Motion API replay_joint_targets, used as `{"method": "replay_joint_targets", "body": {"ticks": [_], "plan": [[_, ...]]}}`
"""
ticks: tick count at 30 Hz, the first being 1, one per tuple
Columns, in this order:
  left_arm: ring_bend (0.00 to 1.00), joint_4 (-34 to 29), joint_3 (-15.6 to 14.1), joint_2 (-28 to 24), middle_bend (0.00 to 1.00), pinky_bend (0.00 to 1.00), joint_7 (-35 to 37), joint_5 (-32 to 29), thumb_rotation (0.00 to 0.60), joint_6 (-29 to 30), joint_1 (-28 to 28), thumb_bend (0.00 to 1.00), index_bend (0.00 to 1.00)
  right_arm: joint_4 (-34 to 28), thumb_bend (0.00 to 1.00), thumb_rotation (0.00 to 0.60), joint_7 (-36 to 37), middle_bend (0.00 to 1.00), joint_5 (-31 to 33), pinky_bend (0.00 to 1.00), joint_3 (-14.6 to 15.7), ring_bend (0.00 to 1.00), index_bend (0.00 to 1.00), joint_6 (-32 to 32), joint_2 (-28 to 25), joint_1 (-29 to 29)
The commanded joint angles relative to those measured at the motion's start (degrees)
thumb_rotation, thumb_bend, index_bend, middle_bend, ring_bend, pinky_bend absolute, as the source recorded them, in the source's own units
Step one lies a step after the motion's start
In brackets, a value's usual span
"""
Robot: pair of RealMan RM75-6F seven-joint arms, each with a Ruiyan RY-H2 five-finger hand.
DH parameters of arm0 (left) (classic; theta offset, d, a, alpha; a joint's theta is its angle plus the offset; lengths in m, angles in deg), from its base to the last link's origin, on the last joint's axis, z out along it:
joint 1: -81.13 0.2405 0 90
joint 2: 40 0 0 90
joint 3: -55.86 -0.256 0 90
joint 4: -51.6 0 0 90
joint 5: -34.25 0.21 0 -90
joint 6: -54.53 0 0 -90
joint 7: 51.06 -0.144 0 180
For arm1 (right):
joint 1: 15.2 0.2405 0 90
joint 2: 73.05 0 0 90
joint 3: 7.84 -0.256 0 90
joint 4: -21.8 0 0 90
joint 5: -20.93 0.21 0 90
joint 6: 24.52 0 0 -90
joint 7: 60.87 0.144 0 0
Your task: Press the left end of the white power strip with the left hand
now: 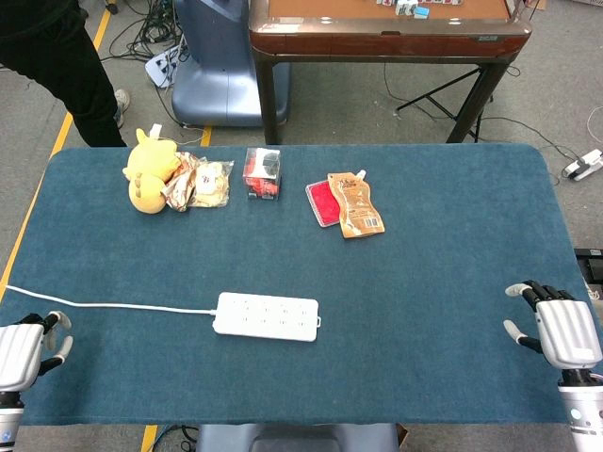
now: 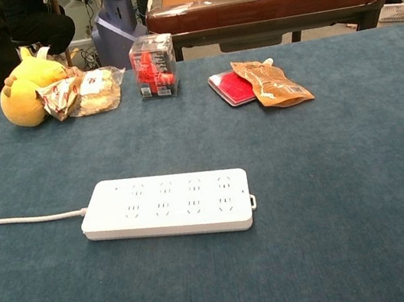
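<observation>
The white power strip (image 1: 266, 315) (image 2: 167, 205) lies flat on the blue table, its left end toward a white cord (image 1: 104, 304) (image 2: 20, 220) that runs off the left edge. My left hand (image 1: 26, 350) rests at the near left corner of the table, well left of the strip, empty with its fingers apart. At the near right edge my right hand (image 1: 559, 325) sits far from the strip, also empty with its fingers apart. Neither hand shows in the chest view.
Along the far side of the table sit a yellow plush toy (image 1: 148, 169) (image 2: 25, 91), a snack bag (image 1: 209, 184), a clear box with red contents (image 1: 262, 172) (image 2: 153, 67), and a brown pouch (image 1: 355, 205) (image 2: 271, 82) over a red pack (image 1: 321, 202). Beyond stands a brown mahjong table (image 1: 386, 28).
</observation>
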Motion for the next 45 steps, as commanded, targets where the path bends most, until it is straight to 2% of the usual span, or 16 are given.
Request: {"method": "replay_joint_targets", "body": {"ticks": [1,7,12,18,25,33,45], "plan": [[0.52,-0.22,-0.09,-0.09,0.72,0.72,0.23,0.08,0.600,-0.74,-0.24,0.35,0.56,-0.04,0.16,0.600,0.00,0.39,0.04,0.50,-0.05,0.41,0.40,-0.06,-0.02,-0.04],[0.57,-1.44,-0.24,-0.85,0.72,0.79,1.03,0.84,0.600,-2.77,-1.58,0.35,0.46,-0.14,0.16,0.600,-0.03,0.39,0.21,0.50,-0.08,0.41,0.40,0.10,-0.18,-0.04],[0.63,-2.97,0.06,-1.93,0.79,0.82,0.92,3.76,0.600,-5.32,-4.62,0.35,0.40,-1.03,0.16,0.600,-0.06,0.39,-0.07,0.50,-0.28,0.41,0.40,-0.28,-0.86,-0.05],[0.69,-5.51,-0.03,-3.35,0.86,0.84,0.98,6.55,0.600,-12.65,-10.28,0.35,0.37,-3.29,0.16,0.600,-1.35,0.39,-0.27,0.50,-0.41,0.41,0.40,-1.01,-2.47,-0.36],[0.71,-7.69,-0.97,-2.63,0.90,0.84,4.41,8.98,0.600,-20.95,-16.31,0.35,0.33,-5.36,0.16,0.600,-2.15,0.39,0.21,0.50,-0.94,0.41,0.40,-1.96,-3.83,-0.81],[0.74,-10.65,-1.37,-1.52,0.95,0.89,4.81,7.89,0.600,-28.43,-21.37,0.35,0.29,-6.24,0.16,0.600,-3.25,0.39,0.93,0.50,-1.33,0.41,0.40,-1.65,-4.28,-0.66],[0.75,-12.39,-0.79,1.14,0.98,0.90,1.62,3.56,0.600,-34.19,-25.97,0.35,0.27,-6.62,0.16,0.600,-3.82,0.39,0.91,0.50,-1.56,0.41,0.40,-1.30,-4.24,-0.25]]}}
